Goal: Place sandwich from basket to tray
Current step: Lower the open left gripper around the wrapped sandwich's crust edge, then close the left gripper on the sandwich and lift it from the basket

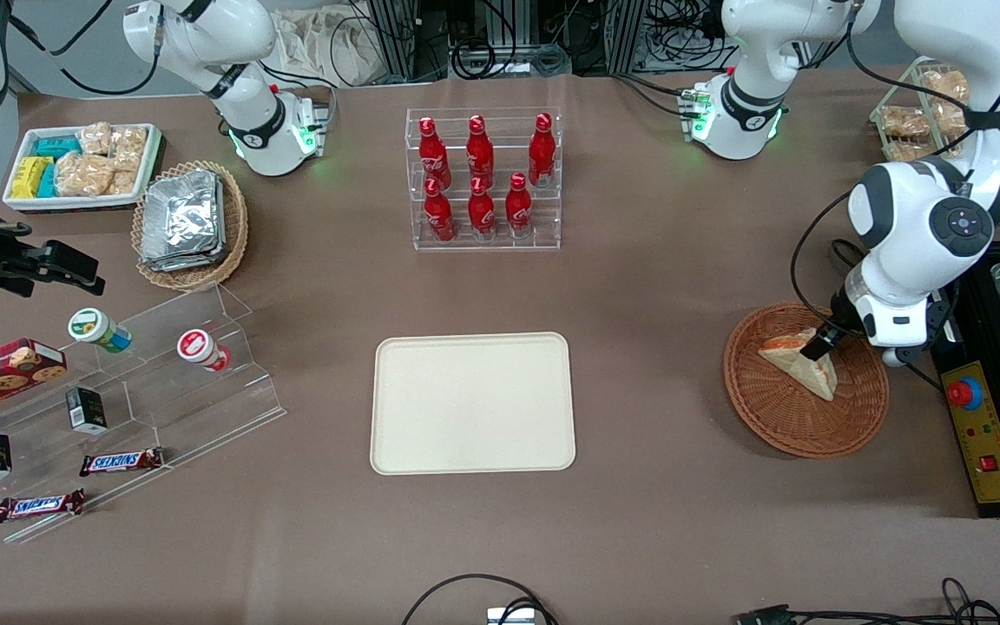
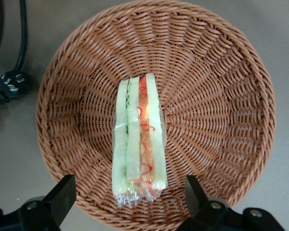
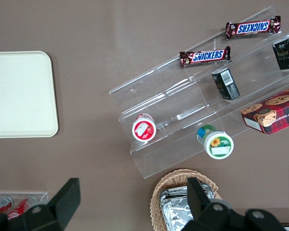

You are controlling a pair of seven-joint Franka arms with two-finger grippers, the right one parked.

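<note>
Gripper (image 2: 127,199) hovers above sandwich (image 2: 137,139) in basket (image 2: 231,96), jaws wide open, gripping nothing; tray (image 1: 472,403) at table centre.

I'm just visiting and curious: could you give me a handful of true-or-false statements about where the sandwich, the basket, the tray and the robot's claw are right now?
1. The sandwich lies in the basket. True.
2. The tray already holds food. False: nothing is on it.
3. The gripper hangs over the basket with its jaws open, one on each side of the sandwich. True.
4. The sandwich has been lifted clear of the wicker. False: it rests on the basket floor, not clamped.
5. Six red bottles stand in a clear rack farther from the front camera than the tray. True.
</note>
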